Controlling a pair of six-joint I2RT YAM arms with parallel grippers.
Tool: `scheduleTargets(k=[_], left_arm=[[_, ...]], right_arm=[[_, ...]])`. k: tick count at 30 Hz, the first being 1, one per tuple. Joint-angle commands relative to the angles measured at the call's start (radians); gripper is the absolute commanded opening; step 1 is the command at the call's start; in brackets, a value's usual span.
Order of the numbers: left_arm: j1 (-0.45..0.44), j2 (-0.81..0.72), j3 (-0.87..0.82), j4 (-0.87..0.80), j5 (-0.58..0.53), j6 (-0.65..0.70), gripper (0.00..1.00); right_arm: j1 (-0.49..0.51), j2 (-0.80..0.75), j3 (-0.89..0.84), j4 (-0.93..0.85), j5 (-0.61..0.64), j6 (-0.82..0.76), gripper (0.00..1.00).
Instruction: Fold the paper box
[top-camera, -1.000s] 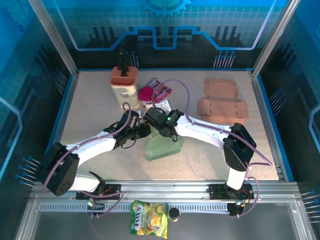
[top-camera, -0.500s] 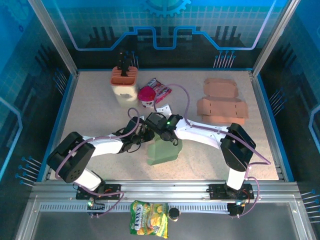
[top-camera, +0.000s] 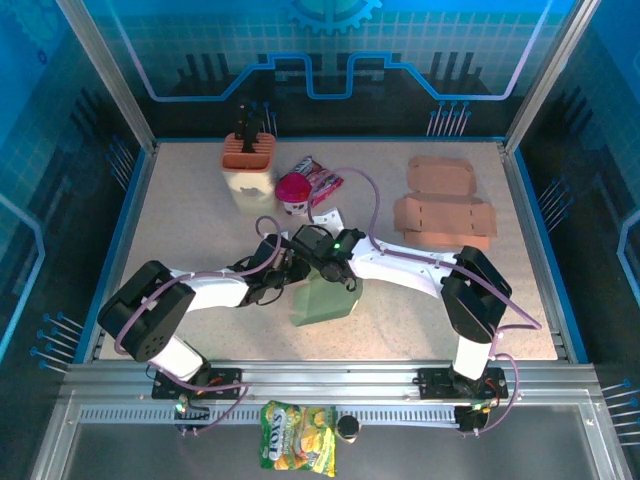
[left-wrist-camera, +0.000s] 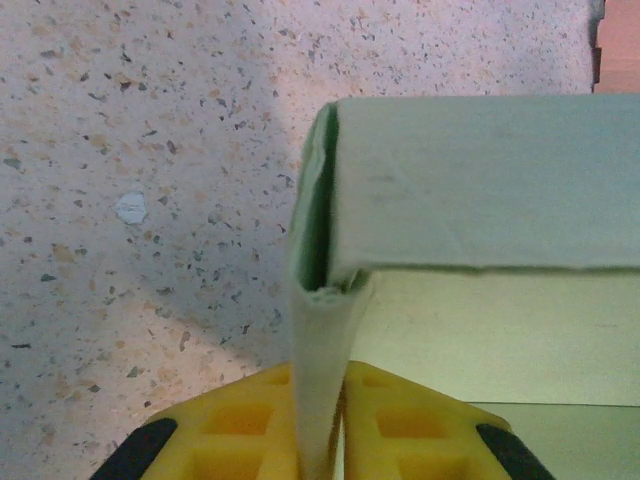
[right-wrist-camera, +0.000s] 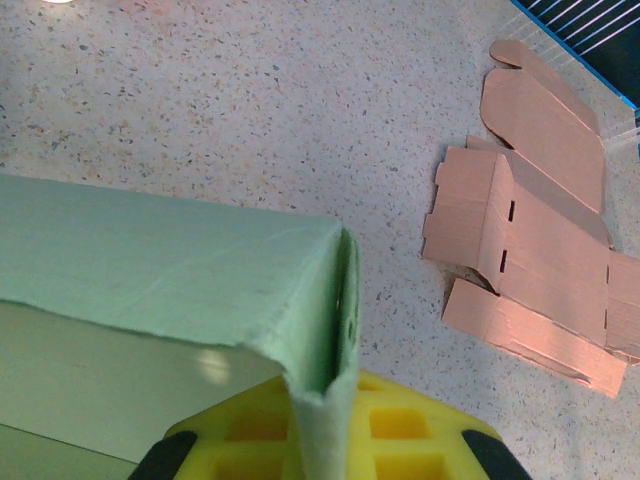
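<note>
The green paper box (top-camera: 325, 300) sits mid-bench (top-camera: 200, 220), propped up between both arms. The left hand (left-wrist-camera: 320, 425) is easing open on the box's left wall, the thin card sitting loosely between its yellow pads (left-wrist-camera: 390, 415). The right hand (right-wrist-camera: 325, 435) is clamped on the right wall. It looks like light, floppy card that will crease readily and might tear at the corners if tugged. I'd say grip near a fold line and pull gently.
</note>
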Motion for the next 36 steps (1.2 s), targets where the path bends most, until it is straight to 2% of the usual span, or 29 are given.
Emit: scheduleTargets(k=[1, 6, 14, 16, 19, 28, 29, 31, 33, 36], left_arm=[[0.002, 0.042, -0.027, -0.085, -0.078, 0.001, 0.15], [-0.005, 0.062, -0.021, -0.092, -0.087, 0.003, 0.18], [-0.012, 0.097, -0.015, -0.093, -0.112, 0.0, 0.17], [-0.018, 0.099, -0.007, -0.116, -0.133, -0.001, 0.14], [-0.027, 0.099, 0.0, -0.139, -0.162, -0.005, 0.01], [-0.049, 0.091, 0.008, -0.162, -0.192, -0.022, 0.0], [-0.049, 0.08, 0.008, -0.166, -0.194, -0.022, 0.02], [-0.049, 0.045, 0.007, -0.182, -0.202, -0.02, 0.2], [-0.045, 0.003, 0.01, -0.203, -0.207, -0.012, 0.34], [-0.031, -0.048, 0.022, -0.236, -0.192, -0.001, 0.45]], right_arm=[[0.023, 0.004, -0.003, -0.022, 0.006, 0.025, 0.0], [0.023, 0.001, -0.002, -0.022, 0.005, 0.024, 0.0], [0.023, -0.006, -0.008, -0.02, 0.006, 0.024, 0.0], [0.023, -0.006, -0.01, -0.018, 0.007, 0.025, 0.0], [0.023, -0.008, -0.011, -0.015, 0.007, 0.024, 0.0], [0.022, -0.012, -0.022, -0.01, 0.002, 0.028, 0.0], [0.023, -0.011, -0.023, -0.008, 0.002, 0.028, 0.0], [0.022, -0.011, -0.028, -0.01, 0.002, 0.03, 0.0], [0.019, -0.011, -0.033, -0.01, -0.002, 0.033, 0.0], [0.004, -0.013, -0.04, -0.008, -0.024, 0.041, 0.0]])
